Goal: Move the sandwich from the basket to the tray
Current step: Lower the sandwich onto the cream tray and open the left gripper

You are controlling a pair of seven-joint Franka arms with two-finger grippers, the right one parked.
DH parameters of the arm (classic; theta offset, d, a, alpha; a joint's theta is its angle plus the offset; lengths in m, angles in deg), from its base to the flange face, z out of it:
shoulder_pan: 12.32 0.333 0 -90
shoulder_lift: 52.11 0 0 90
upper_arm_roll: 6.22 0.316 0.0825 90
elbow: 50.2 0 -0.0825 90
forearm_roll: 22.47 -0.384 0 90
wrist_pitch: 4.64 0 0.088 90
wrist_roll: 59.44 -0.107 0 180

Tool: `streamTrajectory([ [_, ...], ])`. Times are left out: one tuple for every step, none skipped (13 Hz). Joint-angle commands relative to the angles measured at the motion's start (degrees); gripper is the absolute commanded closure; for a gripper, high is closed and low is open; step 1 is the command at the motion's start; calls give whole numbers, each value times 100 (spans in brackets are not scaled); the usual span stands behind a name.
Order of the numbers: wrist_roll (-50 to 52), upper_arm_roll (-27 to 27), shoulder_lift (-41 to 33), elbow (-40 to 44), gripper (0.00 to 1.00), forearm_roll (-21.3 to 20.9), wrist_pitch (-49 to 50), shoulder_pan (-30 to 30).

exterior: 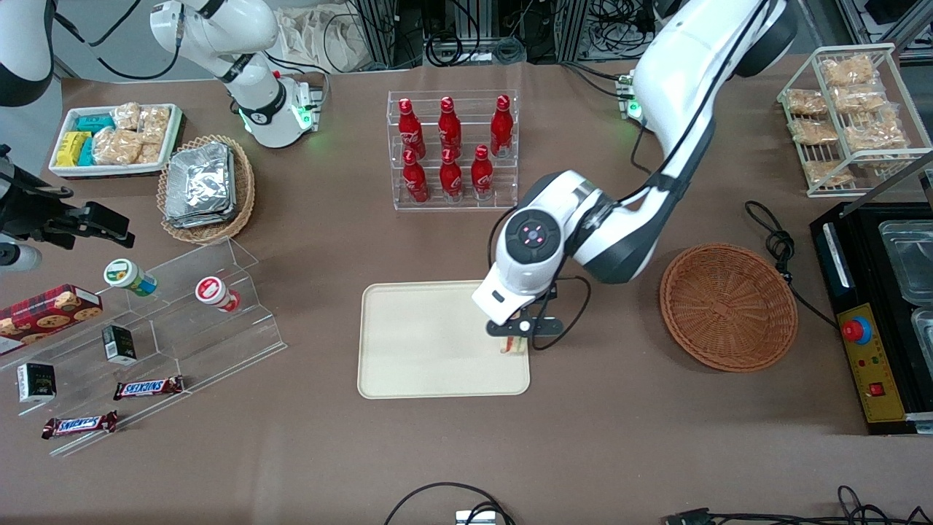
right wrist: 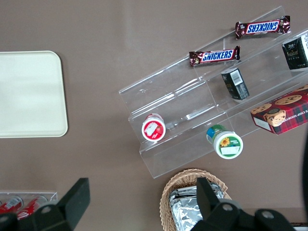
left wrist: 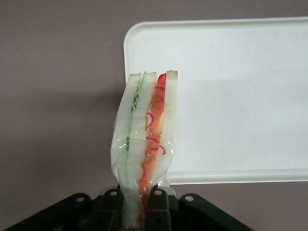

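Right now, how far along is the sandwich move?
Pickup looks done: the basket is empty. In hand: the end effector holds the sandwich over the tray's edge nearest the basket. Left: lowering it onto the tray and letting go.

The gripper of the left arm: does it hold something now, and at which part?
Yes. The gripper is shut on the sandwich, pinching one end of the wedge across its bread faces, above the tray.

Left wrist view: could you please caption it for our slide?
Gripper shut on the sandwich above the tray edge.
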Motion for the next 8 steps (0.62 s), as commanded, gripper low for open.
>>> streamTrajectory([
  [101,48,376,430,88,-117,-32,-169],
  [110,48,455,430,88,-117,-85,-179],
  [197,48,517,430,88,-117,-164,-187],
  [311,48,596,421,88,-117,-287,-214],
  [364,66,666,429,88,-125,-358,-249],
  [374,75,693,430,88,-125,-393,-266],
  [443,83,720,430,88,-125,-402,-275],
  [522,83,763,430,88,-125,-411,-284],
])
